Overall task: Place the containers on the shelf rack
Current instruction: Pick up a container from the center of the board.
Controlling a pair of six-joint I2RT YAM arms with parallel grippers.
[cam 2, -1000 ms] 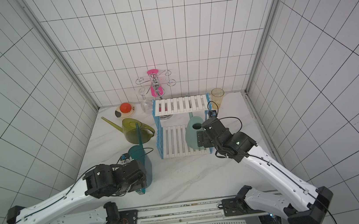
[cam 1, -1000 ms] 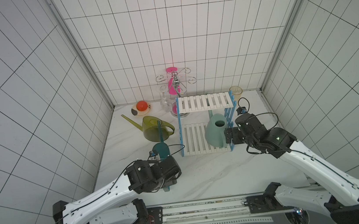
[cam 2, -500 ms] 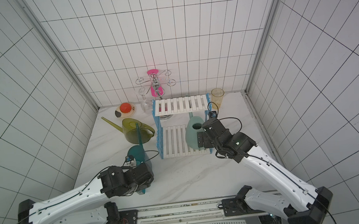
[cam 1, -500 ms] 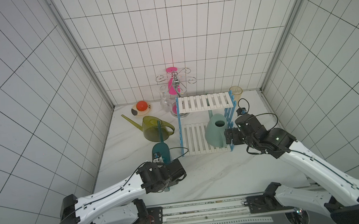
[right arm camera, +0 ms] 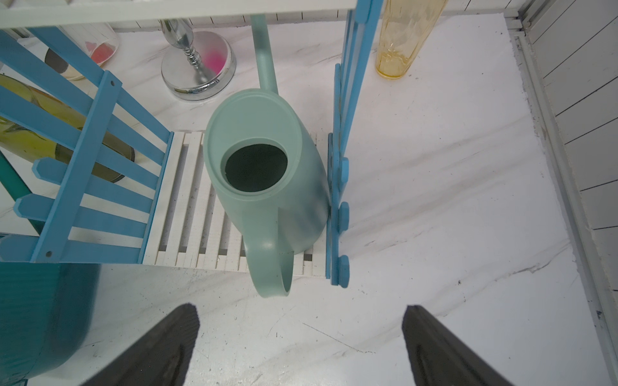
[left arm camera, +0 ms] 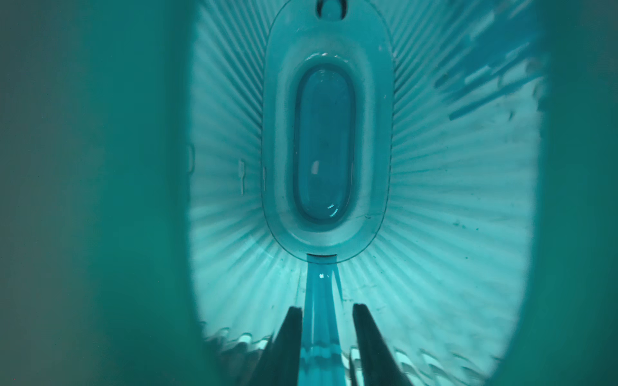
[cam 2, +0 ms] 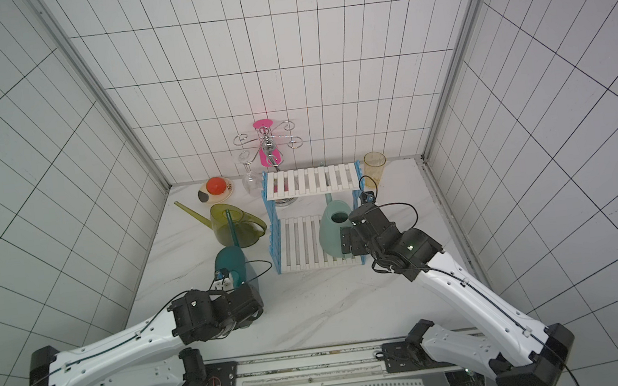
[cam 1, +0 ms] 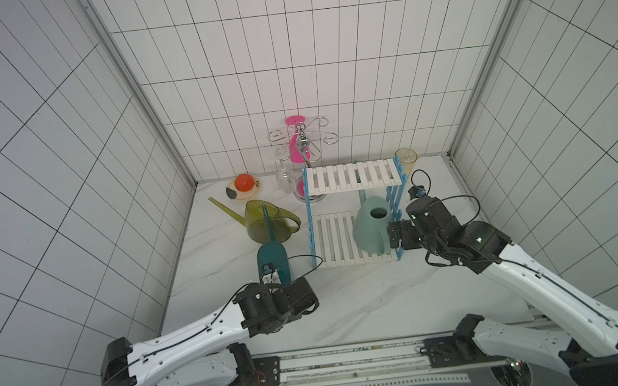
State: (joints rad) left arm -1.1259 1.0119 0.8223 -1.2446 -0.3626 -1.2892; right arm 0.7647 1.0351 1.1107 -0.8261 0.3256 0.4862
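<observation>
The left gripper (left arm camera: 326,307) is closing its jaws around the thin handle of the dark teal can (cam 1: 272,255), not yet tight on it. That can stands on the table (cam 1: 351,300), just left of the shelf rack (cam 1: 353,176). The mint can (right arm camera: 264,110) sits on the low shelf at the right end, so the right gripper (right arm camera: 301,310) hangs near its handle, jaws wide apart. The olive can (cam 1: 263,227) stands farther back on the left.
</observation>
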